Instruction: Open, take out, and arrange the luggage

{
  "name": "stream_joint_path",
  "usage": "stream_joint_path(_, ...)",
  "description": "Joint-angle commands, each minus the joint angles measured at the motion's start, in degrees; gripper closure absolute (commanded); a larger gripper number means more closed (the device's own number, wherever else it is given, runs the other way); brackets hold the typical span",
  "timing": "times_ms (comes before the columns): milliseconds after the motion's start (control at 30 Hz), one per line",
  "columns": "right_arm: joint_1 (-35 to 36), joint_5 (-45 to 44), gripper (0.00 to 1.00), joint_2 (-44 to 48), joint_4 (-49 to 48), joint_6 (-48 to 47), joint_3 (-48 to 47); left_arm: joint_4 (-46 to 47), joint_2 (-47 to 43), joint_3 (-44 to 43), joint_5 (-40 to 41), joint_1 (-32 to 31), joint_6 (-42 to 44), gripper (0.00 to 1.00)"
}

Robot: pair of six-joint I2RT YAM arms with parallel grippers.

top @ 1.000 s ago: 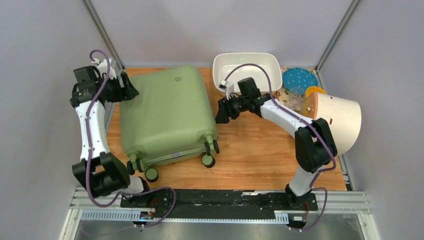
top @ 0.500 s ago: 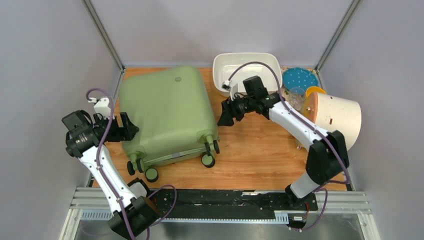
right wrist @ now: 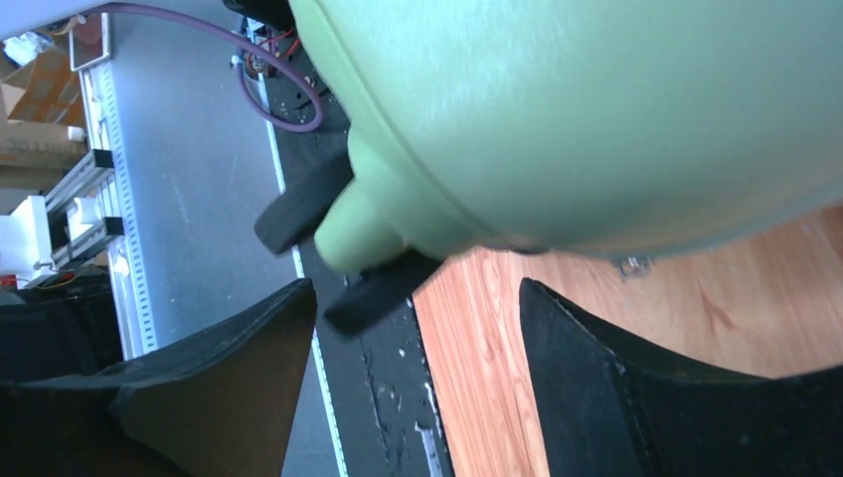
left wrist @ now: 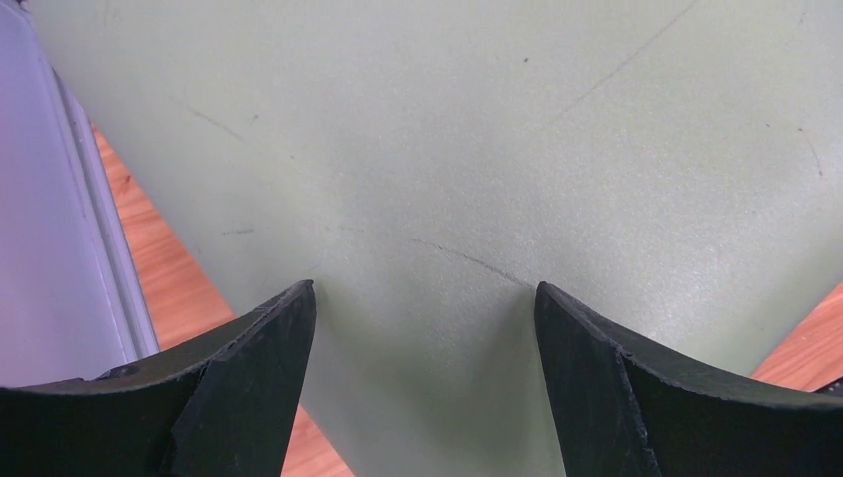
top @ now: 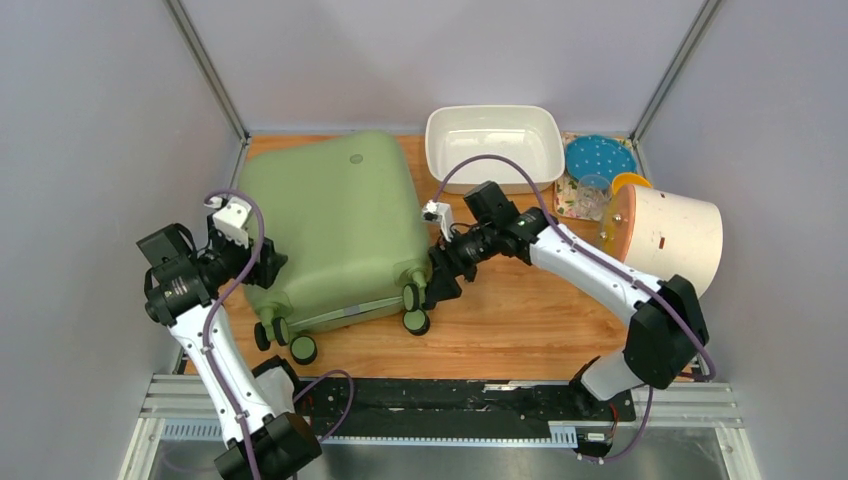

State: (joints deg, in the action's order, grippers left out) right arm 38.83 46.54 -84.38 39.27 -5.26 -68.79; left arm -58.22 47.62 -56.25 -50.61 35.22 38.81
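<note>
Left gripper (top: 268,264) is spread wide and empty, its fingertips close against the left flank of the luggage (top: 330,225); the wrist view shows only smooth sage-green shell ahead of the jaws, and whether they touch it I cannot tell. On the opposite side the right gripper (top: 438,284) is likewise spread with nothing held, at the near right corner, where a green housing and a black wheel (right wrist: 298,214) sit just ahead of its fingers. The suitcase lies flat and closed on the tabletop (top: 520,330), between the two grippers. Beyond the right gripper stands a white tub (top: 492,145), and off to its right a cream cylinder (top: 670,240) with an orange end. The risk, as I judge it, is the shell itself: rounded and slick, it gives the jaws nothing to pinch, so a squeeze may slip off or shove the case sideways. A finger snagging the wheel could swing the case toward the tub, and no zipper pull shows.
</note>
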Motion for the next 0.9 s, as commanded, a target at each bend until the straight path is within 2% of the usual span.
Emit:
stream_joint_path(0,2.83,0.74,0.24,-5.16,-6.56,4.81,-3.09,-16.24,9.41,8.53,11.93,-2.26,-1.34,0.14)
stream_joint_path(33,3.18,0.74,0.25,-6.14,-7.61,6.82,-3.88,-12.23,9.86,7.83,12.46,-2.09,-3.02,0.14)
stream_joint_path(167,3.45,-0.48,0.33,-11.59,-15.25,14.99,-7.92,-6.66,14.42,6.24,10.0,-4.45,-8.82,0.15)
stream_joint_path(267,3.36,-1.8,0.41,-15.98,-16.67,16.59,-13.72,-2.36,18.12,5.62,11.06,-6.3,-11.03,0.16)
stream_joint_path(333,3.44,-2.42,0.53,-17.48,-18.34,18.0,-15.4,1.69,20.84,4.84,11.85,-6.66,-12.87,0.16)
stream_joint_path(467,3.88,-2.16,0.6,-18.89,-23.79,19.76,-16.37,3.72,26.73,-0.69,10.97,-6.75,-14.99,0.17)
stream_joint_path(567,3.89,-1.28,0.48,-19.25,-23.36,19.76,-16.9,2.41,28.94,-7.37,9.04,-6.92,-14.99,0.16)
stream_joint_path(600,3.89,-0.85,0.4,-17.85,-23.27,19.5,-16.38,1.19,28.59,-11.13,8.95,-7.1,-14.9,0.16)
stream_joint_path(733,0.91,-0.4,0.32,-10.12,-23.62,17.4,-10.15,0.12,25.25,-19.24,7.46,-7.19,-16.65,0.13)
stream_joint_path(867,-4.63,-2.24,0.23,-0.63,-23.45,8.54,-1.18,2.31,21.3,-23.03,5.79,-9.63,-19.73,0.1)
